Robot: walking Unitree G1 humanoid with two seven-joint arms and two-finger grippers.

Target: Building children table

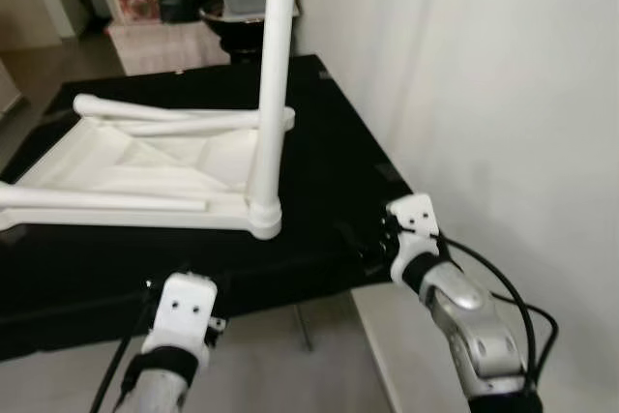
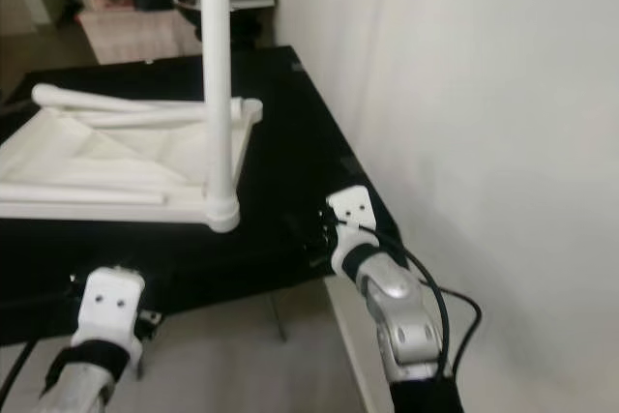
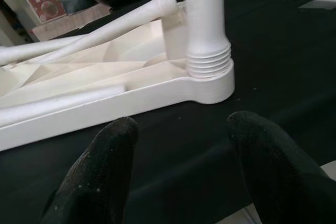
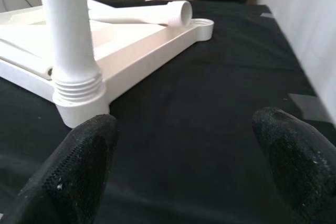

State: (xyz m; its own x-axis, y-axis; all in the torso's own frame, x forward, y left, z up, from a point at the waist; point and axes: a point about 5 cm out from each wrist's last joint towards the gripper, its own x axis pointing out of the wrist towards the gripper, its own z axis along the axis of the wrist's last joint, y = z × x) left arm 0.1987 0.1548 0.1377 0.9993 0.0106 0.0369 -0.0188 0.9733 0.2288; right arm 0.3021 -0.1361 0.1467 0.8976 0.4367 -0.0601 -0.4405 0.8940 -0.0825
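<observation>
Both grippers, left (image 3: 178, 166) and right (image 4: 184, 166), spread wide near upright leg (image 1: 274, 94) on inverted tabletop (image 1: 145, 166).

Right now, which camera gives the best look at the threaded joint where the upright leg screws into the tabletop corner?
The left wrist view: the threaded joint sits close and sharp, ridges visible above the corner socket. The right wrist view shows it too, partly behind a finger. In the eye views it is small and its threads can't be made out.
</observation>
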